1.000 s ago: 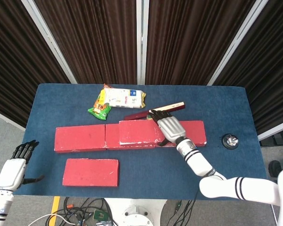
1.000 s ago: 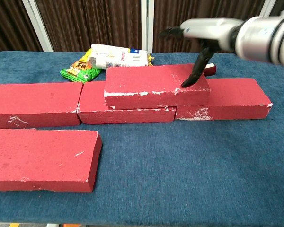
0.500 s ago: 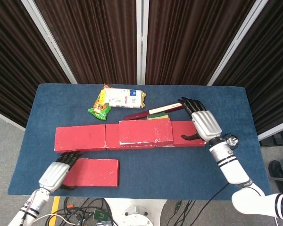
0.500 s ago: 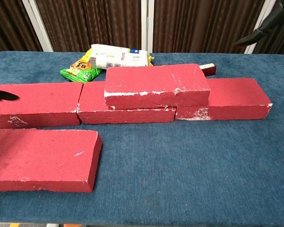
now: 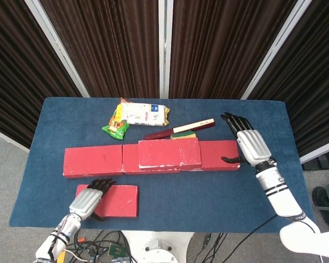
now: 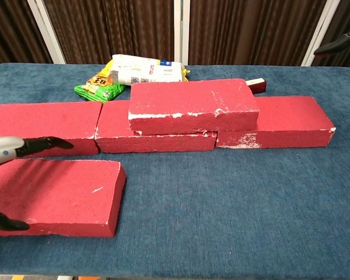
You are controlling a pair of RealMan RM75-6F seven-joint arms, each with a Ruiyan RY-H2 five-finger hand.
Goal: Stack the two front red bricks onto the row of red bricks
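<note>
One flat red brick (image 5: 169, 153) is lying stacked on the row of red bricks (image 5: 93, 160) across the centre of the blue cloth-covered desk (image 5: 186, 192). The remaining front red brick (image 5: 118, 200) is sitting at lower left, apart from the row. The left hand (image 5: 86, 203) is resting over this brick's left end, fingers reaching over its back edge and thumb at its front edge; a firm grasp cannot be confirmed. The right hand (image 5: 249, 143) is hovering released at centre right, fingers apart, beside the row's right end.
</note>
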